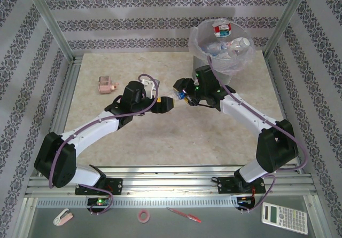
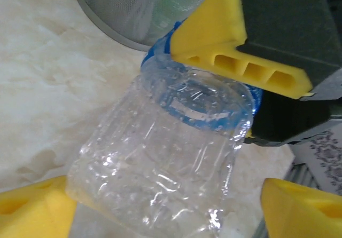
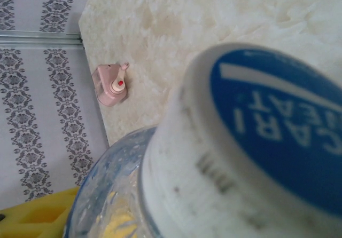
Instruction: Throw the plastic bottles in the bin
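1. The bin [image 1: 199, 51] stood near the far right corner of the tabletop [image 1: 133, 139], with several plastic bottles [image 1: 231, 47] heaped inside it.
2. Over mid-tabletop, the right gripper [image 1: 183, 93] was clamped on one clear bottle [image 2: 165, 158] by its blue label.
3. The left gripper [image 1: 168, 104] had its fingers spread apart on either side of that bottle's base.

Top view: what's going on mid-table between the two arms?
A bottle handover, it seems. The right gripper is clamped on the cap end of a clear plastic bottle, while the left gripper has its jaws open around the base. Both arms meet mid-table, just short of the bin, which already holds several bottles.
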{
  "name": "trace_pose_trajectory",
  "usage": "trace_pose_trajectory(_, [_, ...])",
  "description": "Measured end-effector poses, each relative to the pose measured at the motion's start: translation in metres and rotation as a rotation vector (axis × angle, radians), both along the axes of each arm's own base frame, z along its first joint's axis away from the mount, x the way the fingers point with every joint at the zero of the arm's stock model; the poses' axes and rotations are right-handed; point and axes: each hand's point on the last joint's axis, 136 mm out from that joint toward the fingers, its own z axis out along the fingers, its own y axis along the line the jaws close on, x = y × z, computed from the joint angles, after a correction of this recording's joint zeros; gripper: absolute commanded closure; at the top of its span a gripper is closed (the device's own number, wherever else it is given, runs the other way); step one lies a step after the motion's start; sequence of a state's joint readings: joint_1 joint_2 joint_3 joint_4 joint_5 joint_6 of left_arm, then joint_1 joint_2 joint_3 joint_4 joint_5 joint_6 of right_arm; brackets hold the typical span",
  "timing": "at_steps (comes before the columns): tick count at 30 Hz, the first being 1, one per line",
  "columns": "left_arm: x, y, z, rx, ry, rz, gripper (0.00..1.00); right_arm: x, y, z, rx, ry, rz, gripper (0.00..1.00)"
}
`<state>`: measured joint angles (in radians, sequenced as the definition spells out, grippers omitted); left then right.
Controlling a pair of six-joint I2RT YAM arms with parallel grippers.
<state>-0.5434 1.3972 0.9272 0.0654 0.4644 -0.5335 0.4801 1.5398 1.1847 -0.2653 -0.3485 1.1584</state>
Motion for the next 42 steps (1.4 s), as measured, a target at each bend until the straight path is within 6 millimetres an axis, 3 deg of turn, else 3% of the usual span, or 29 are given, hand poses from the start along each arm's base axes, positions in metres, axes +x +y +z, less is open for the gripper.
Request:
trace_pose_trajectory(6, [-0.008, -0.008, 0.01, -0.034, -0.011, -0.053, 0.0, -0.012, -0.01, 0.009, -0.03, -0.013, 0.015, 0.49])
trace_pose_trajectory(10, [-0.006, -0.012, 0.026, -0.056, -0.036, -0.068, 0.0, -0.023, -0.031, 0.022, -0.044, -0.04, -0.005, 0.49])
trace_pose_trajectory(21, [0.0, -0.015, 0.076, -0.111, -0.132, -0.069, 0.0, -0.075, -0.148, 0.031, -0.123, -0.022, -0.223, 0.5])
trace_pose_trajectory(26, [0.002, -0.016, 0.08, -0.117, -0.139, -0.069, 0.0, -0.094, -0.195, 0.036, -0.15, -0.015, -0.332, 0.51])
trace_pose_trajectory(31, [0.007, -0.021, 0.077, -0.118, -0.123, -0.074, 0.0, -0.101, -0.225, 0.037, -0.151, 0.014, -0.402, 0.53])
trace_pose_trajectory(34, [0.008, -0.021, 0.075, -0.116, -0.12, -0.074, 0.0, -0.091, -0.229, 0.055, -0.135, -0.008, -0.39, 0.53])
trace_pose_trajectory(42, [0.008, -0.021, 0.075, -0.114, -0.121, -0.07, 0.0, -0.055, -0.222, 0.139, -0.074, -0.2, -0.33, 0.53])
